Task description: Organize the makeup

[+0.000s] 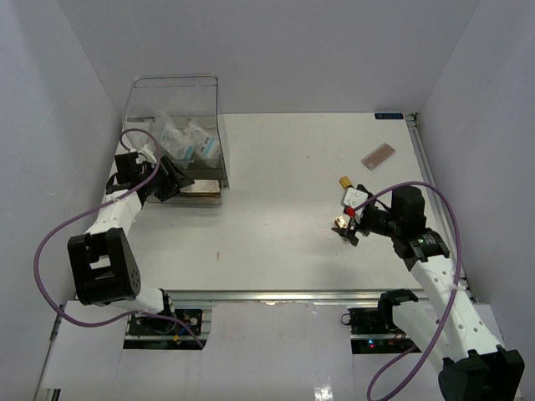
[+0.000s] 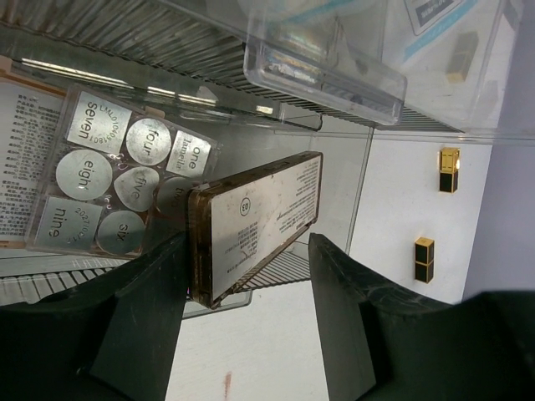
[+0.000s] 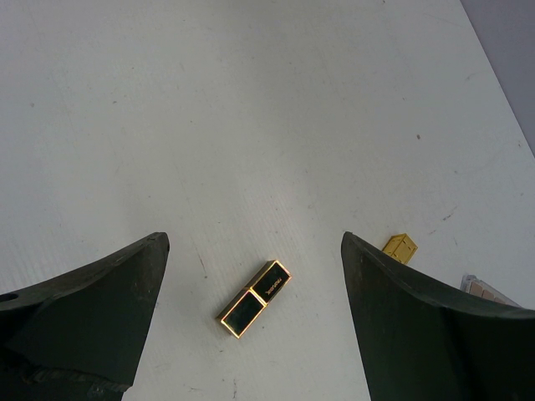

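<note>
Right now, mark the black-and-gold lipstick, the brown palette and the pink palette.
black-and-gold lipstick [image 3: 255,298]: right wrist view, middle of its case.
brown palette [image 2: 259,221]: left wrist view, its labelled back.
pink palette [image 1: 377,155]: top external view, centre of its face.

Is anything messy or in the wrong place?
Yes. A pink palette lies alone at the far right, and a black-and-gold lipstick lies loose too. Both are well away from the clear box holding the packets.
</note>
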Motion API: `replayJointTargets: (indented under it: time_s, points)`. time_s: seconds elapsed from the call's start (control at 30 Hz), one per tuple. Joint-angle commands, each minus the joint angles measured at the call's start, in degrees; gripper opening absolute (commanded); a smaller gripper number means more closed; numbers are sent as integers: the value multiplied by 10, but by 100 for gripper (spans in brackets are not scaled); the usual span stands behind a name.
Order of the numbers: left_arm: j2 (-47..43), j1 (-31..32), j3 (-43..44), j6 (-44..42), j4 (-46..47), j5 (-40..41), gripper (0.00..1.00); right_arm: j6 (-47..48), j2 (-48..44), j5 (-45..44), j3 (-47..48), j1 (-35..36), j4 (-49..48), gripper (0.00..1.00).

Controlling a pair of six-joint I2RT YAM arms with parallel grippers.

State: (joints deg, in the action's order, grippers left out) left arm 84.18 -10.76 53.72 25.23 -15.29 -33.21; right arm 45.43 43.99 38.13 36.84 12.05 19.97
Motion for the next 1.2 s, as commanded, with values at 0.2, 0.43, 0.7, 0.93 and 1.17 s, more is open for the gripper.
replayJointTargets:
  time_s: [0.2, 0.43, 0.7, 0.93, 1.17]
  points:
    - [25, 0, 54, -26, -29, -1, 75, 2, -6, 12, -1, -3, -9, 90]
    - [35, 0, 69, -41, -52, 32, 82, 3, -5, 15, -1, -2, -10, 90]
    - [47, 0, 76, -46, -57, 94, 86, 2, -8, 16, -1, -4, -10, 90]
    - [60, 0, 87, -45, -62, 146, 88, 2, -9, 16, -1, -5, -10, 90]
    - [69, 0, 101, -37, -69, 192, 90, 1, -9, 17, -2, -6, -10, 90]
